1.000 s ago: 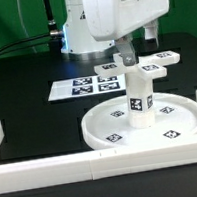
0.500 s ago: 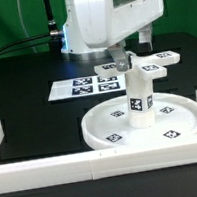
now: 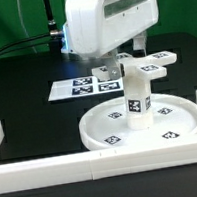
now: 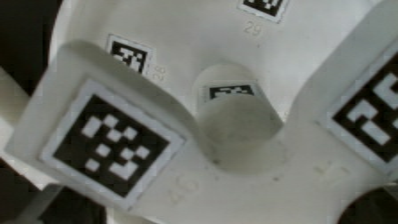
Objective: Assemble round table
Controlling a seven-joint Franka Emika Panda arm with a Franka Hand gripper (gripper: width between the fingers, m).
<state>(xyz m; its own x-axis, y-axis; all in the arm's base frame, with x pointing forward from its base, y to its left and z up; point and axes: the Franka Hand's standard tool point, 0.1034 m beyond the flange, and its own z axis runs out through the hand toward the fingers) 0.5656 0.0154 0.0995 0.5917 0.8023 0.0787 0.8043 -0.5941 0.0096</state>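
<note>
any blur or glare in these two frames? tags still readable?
Exterior view: even light, sharp; tags on the disc and leg look crisp, white gripper housing slightly blown out. Wrist view: very close, soft focus; big tag readable, edge tags cropped.

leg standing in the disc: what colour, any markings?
White, with a black-and-white square tag on its side. The leg shows best in the exterior view, upright on the disc.

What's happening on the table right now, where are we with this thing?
The Panda's gripper hangs just above the base piece, which sits on top of the leg. The leg stands upright at the centre of the rimmed disc. Whether the fingers are closed on the base piece cannot be made out. The marker board lies flat on the black table, behind the disc in the exterior view.
</note>
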